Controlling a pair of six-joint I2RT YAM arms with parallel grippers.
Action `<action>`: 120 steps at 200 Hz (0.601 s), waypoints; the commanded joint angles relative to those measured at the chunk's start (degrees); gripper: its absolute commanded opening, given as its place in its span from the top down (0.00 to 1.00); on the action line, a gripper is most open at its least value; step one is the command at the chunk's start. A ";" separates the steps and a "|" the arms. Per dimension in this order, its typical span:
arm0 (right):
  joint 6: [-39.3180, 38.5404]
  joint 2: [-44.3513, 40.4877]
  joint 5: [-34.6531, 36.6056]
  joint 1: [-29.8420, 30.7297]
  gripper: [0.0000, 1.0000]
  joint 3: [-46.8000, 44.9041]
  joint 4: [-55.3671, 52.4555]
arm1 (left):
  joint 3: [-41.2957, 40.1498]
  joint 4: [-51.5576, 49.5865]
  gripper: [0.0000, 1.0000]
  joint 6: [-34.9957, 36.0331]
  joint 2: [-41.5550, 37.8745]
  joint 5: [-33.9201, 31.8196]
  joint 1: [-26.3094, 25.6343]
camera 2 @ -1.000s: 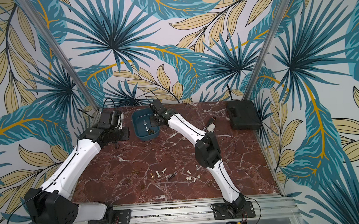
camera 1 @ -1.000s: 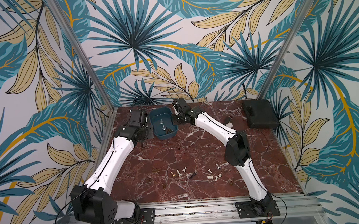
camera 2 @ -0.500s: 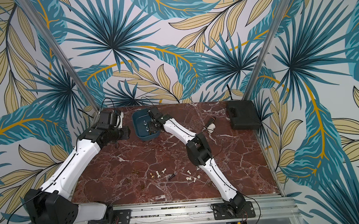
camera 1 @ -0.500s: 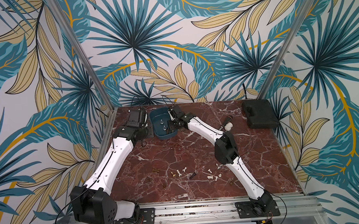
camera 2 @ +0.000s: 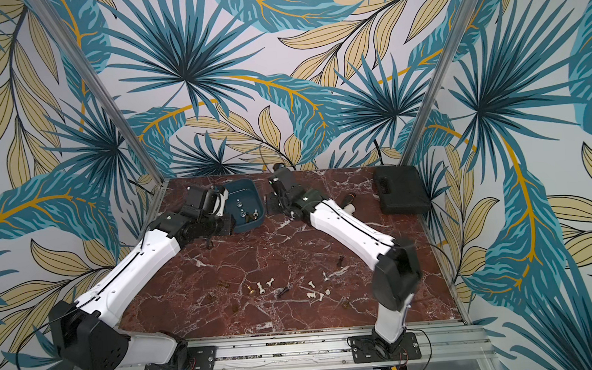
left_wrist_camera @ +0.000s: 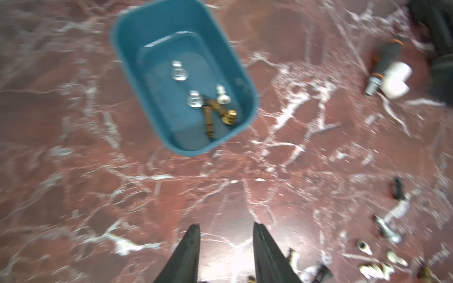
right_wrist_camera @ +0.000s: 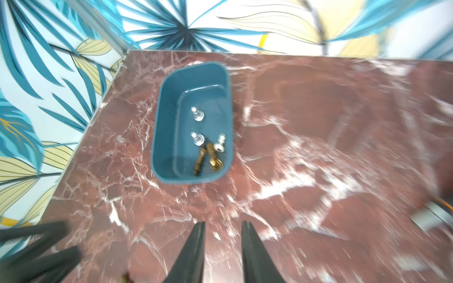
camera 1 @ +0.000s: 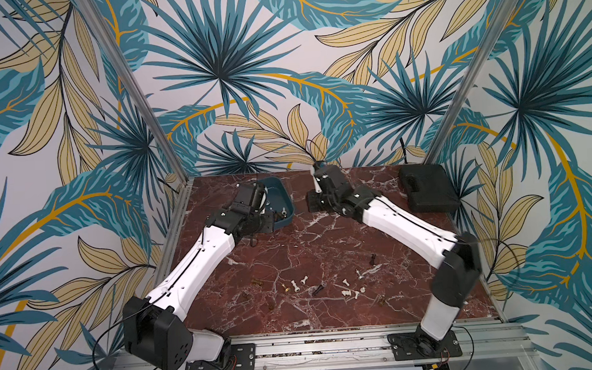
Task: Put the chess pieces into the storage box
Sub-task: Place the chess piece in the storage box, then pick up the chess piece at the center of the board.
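Note:
The teal storage box [camera 1: 287, 217] [camera 2: 251, 227] [left_wrist_camera: 127, 46] [right_wrist_camera: 161, 117] stands at the back left of the marble table. Inside lie several chess pieces: silver ones [left_wrist_camera: 179, 72] [right_wrist_camera: 197, 114], a white one [left_wrist_camera: 223, 94], a gold one [right_wrist_camera: 215, 163] and a brown one [right_wrist_camera: 198, 161]. More chess pieces [camera 1: 295, 285] [camera 2: 313, 294] are scattered near the front edge. My left gripper [left_wrist_camera: 226, 225] [camera 2: 228, 226] hangs open and empty at the box's left side. My right gripper [right_wrist_camera: 223, 223] [camera 1: 314, 204] is open and empty just right of the box.
A flat black case [camera 1: 428, 188] [camera 2: 402, 190] sits at the back right. A black-handled tool [left_wrist_camera: 388, 58] with a white fitting [left_wrist_camera: 396, 79] [camera 2: 350, 208] lies between the case and my right arm. Wallpapered walls and metal posts close in the table.
My right gripper went over the box, opened there, and has drawn back to the box's right side. My left gripper has shifted a little toward the box.

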 commanded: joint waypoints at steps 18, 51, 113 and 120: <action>8.60 -15.25 8.36 -2.69 0.66 -25.15 -7.57 | 2.99 3.63 0.60 -3.38 6.30 1.71 -5.52; 13.71 -22.27 8.42 -3.90 0.65 -36.37 -9.54 | 6.61 5.19 0.60 -1.68 10.51 6.50 -7.25; 17.10 -15.88 7.06 -6.99 0.64 -40.90 -8.39 | 10.52 1.84 0.60 3.26 10.75 3.40 -7.36; 16.93 -15.00 7.06 -7.16 0.65 -41.08 -7.56 | 10.53 1.46 0.60 3.81 10.46 2.65 -7.36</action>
